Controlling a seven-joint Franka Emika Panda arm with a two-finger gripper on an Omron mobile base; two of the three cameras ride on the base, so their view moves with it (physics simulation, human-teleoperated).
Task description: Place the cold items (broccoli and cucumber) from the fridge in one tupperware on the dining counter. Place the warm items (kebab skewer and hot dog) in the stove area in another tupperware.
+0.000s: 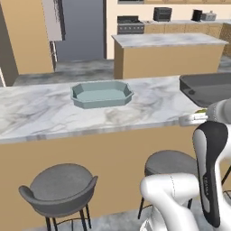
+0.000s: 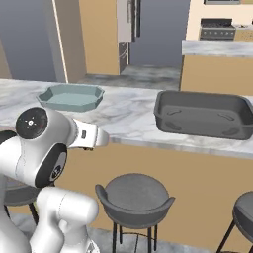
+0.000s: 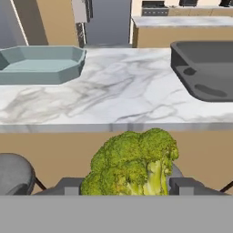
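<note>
No lettering or brand can be read anywhere. In the hand view the gripper (image 3: 125, 186) is clamped on a bumpy green broccoli (image 3: 132, 164), its florets rising between the two dark fingertips at about 6 o'clock, in front of the counter's edge. The dining counter (image 3: 113, 95) is glossy grey-veined marble. On it sit two tubs: a pale teal octagonal tupperware (image 3: 41, 63) at 10 o'clock and a dark grey rounded rectangular tupperware (image 3: 205, 68) at 2 o'clock. Round grey padded stools (image 1: 61, 185) stand below the counter.
</note>
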